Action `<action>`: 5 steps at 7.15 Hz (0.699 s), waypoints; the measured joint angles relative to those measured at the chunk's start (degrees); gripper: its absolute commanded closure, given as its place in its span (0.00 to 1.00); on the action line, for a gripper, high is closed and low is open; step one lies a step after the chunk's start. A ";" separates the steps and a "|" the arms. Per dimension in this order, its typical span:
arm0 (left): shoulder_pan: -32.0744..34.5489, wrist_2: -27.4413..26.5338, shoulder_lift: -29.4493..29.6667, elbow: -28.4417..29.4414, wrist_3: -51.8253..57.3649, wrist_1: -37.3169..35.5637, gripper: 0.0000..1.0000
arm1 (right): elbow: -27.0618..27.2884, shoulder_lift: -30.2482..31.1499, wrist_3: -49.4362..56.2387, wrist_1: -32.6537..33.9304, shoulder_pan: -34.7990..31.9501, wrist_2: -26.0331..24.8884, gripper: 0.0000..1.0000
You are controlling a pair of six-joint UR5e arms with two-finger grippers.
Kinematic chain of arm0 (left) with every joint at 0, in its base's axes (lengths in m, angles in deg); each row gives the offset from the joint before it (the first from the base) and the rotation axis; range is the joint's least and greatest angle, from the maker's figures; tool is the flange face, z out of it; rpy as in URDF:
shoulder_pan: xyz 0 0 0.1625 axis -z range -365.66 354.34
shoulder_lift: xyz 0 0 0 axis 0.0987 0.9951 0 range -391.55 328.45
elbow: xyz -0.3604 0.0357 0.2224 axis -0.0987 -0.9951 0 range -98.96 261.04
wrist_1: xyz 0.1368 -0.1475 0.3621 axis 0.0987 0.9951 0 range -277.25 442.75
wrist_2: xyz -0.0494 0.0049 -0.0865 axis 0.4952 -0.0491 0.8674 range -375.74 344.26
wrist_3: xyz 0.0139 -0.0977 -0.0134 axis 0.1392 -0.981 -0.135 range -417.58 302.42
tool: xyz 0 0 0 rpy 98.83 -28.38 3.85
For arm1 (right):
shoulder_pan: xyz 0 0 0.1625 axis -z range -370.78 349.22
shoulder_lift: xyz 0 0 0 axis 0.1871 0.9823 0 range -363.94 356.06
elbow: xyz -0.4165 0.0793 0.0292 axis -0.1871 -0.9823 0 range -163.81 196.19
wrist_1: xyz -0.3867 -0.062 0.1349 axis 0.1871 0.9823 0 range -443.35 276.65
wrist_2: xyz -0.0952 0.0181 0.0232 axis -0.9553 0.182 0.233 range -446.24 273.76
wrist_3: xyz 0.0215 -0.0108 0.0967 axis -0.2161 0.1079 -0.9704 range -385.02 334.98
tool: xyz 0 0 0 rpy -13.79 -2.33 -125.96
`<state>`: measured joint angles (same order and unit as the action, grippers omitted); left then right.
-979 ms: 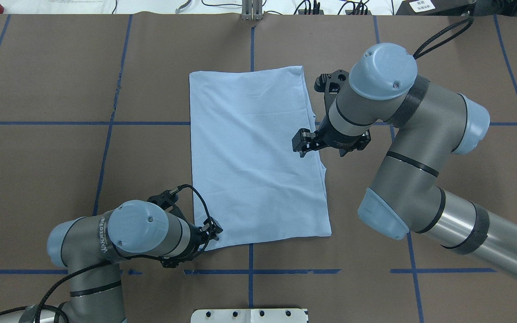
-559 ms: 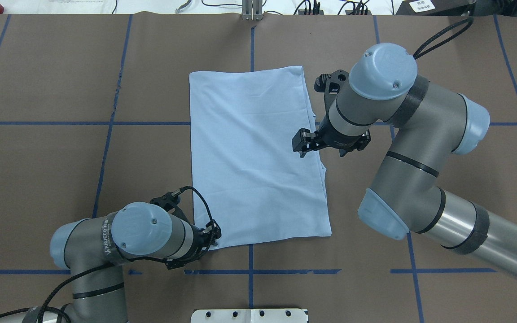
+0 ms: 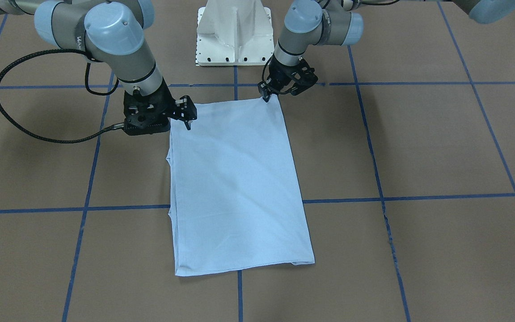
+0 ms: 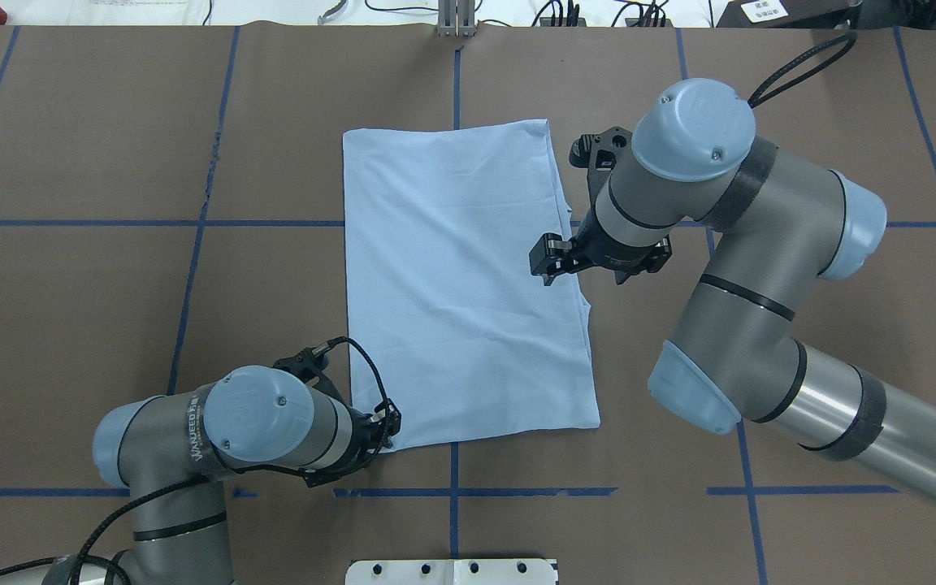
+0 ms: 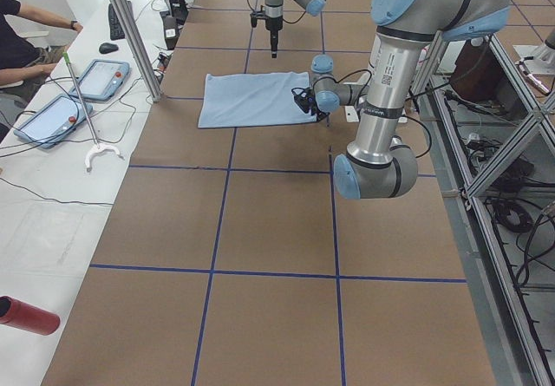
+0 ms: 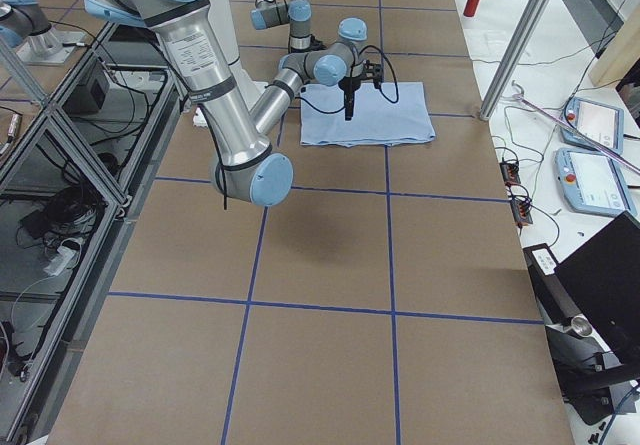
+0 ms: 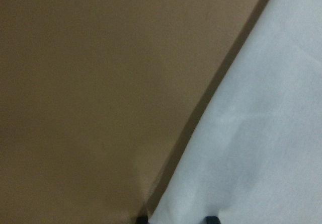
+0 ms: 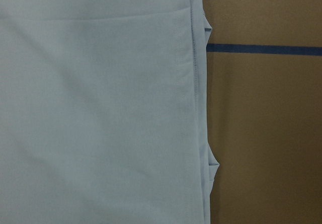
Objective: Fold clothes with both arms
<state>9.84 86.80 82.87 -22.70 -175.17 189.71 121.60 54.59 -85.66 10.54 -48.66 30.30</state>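
Observation:
The pale light-blue T-shirt lies folded into a flat upright rectangle at the middle of the brown table; no print shows. My left gripper is down at the shirt's near-left corner. In the left wrist view its two tips stand apart with the shirt's edge between them, so it is open. My right gripper hangs open well above the shirt's right edge, holding nothing. The right wrist view shows the hemmed edge with the table and a blue tape line beside it.
The white pedestal base stands at the table's near edge between the arms. Blue tape lines cross the table. In the exterior left view a person sits at a side bench with tablets.
The left arm has shifted slightly and its gripper has settled a little lower at the shirt's near-left corner. The right arm and the shirt have not moved.

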 measured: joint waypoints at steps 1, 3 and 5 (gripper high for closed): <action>0.15 -0.08 0.01 0.01 0.00 -0.20 0.54 | -0.02 0.01 0.00 0.02 0.00 0.00 0.00; 0.43 -0.75 0.08 0.01 0.06 -1.52 0.54 | -0.09 0.01 0.00 -0.01 0.00 -0.02 0.00; 0.44 -1.00 0.21 -0.12 0.08 -2.04 0.76 | -0.12 0.10 0.00 -0.02 0.00 -0.08 0.00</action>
<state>10.27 85.80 83.07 -22.83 -175.09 187.67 121.48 54.69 -85.66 10.52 -48.66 30.23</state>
